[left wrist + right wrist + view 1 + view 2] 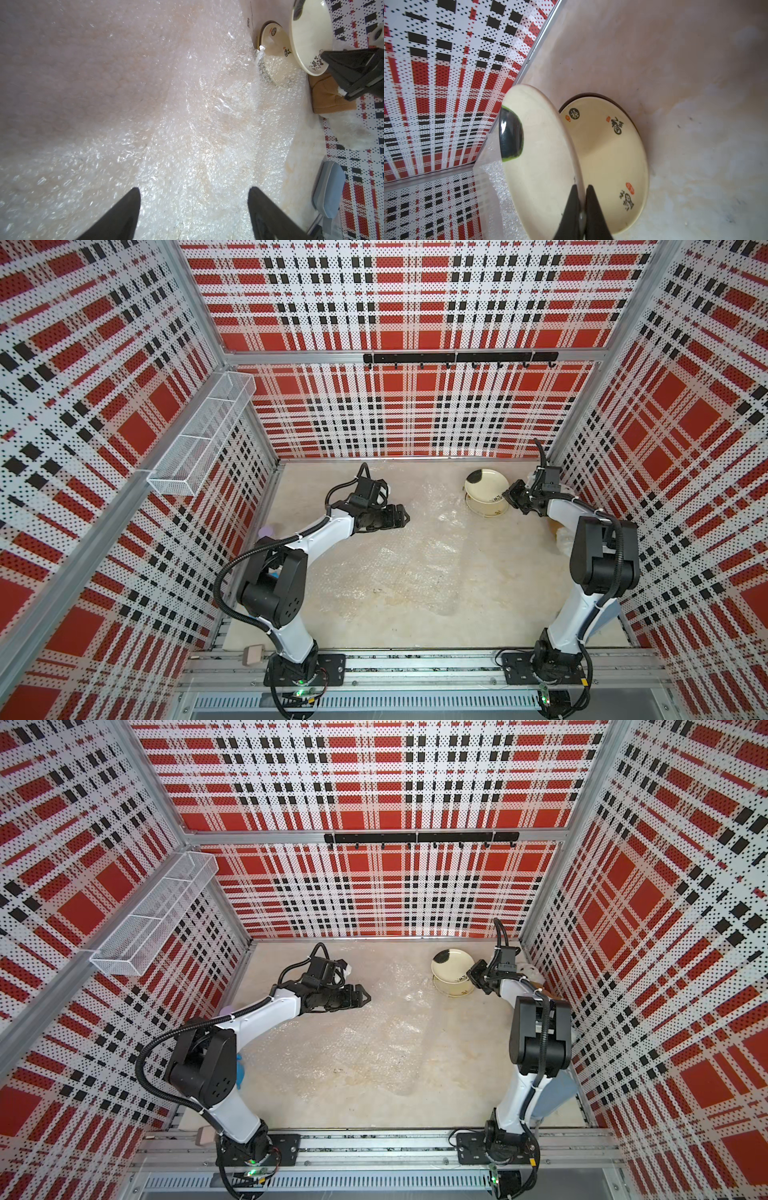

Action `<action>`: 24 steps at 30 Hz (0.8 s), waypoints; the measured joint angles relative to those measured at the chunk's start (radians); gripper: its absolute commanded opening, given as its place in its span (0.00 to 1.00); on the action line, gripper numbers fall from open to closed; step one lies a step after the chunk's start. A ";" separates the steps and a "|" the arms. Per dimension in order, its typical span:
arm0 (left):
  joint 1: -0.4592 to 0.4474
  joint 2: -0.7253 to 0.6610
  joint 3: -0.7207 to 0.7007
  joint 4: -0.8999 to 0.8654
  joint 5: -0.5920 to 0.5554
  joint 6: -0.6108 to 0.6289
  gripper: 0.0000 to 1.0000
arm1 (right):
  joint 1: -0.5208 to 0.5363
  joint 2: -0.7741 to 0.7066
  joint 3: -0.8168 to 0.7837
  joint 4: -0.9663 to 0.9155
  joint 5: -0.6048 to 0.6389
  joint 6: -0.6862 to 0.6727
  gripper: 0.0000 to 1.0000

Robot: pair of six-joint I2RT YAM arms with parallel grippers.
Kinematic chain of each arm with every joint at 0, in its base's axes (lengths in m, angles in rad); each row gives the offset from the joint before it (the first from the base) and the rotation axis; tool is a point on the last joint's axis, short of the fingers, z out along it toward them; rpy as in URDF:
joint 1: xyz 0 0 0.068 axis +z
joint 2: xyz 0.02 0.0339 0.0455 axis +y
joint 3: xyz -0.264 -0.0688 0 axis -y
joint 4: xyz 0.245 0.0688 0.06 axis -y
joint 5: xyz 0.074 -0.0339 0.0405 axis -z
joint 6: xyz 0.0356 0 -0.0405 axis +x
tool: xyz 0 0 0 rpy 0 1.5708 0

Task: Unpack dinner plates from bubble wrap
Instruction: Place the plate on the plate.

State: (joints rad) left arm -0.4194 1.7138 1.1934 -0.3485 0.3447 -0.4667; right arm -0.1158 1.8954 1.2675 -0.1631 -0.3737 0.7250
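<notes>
- left arm (328, 535): glossy white shell links, chunky matte black joint housings, row of small holes on the big elbow housing
- right arm (567, 622): same white links, same big black elbow block
- black ribbed cable conduit (217, 591) along left arm, same kind on right arm
- thin white zip ties (300, 536) around the conduit
- small black camera box (368, 489) at each wrist, thin black cable attached
- left gripper (194, 188): two matte black fingers tapering to points
- right gripper (581, 186): same black wedge fingers
- flat black base plates (334, 668), small screws
- green LED (300, 692) below each base
</notes>
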 measured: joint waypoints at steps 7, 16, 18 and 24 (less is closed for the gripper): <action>0.004 0.000 -0.002 0.000 0.000 0.000 0.83 | 0.000 0.017 -0.001 -0.013 0.054 0.000 0.00; 0.004 0.000 -0.005 0.000 0.000 0.000 0.83 | 0.003 0.048 -0.001 -0.013 0.096 0.001 0.00; 0.004 0.000 -0.005 0.000 0.000 0.000 0.83 | 0.004 0.064 0.000 -0.011 0.101 0.000 0.00; 0.006 0.000 -0.005 0.000 0.000 0.003 0.83 | 0.011 0.100 0.011 0.002 0.106 0.004 0.00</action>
State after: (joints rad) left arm -0.4129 1.7138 1.1889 -0.3489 0.3447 -0.4637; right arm -0.1047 1.9953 1.2785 -0.1612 -0.2676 0.7288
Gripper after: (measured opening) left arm 0.833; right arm 0.064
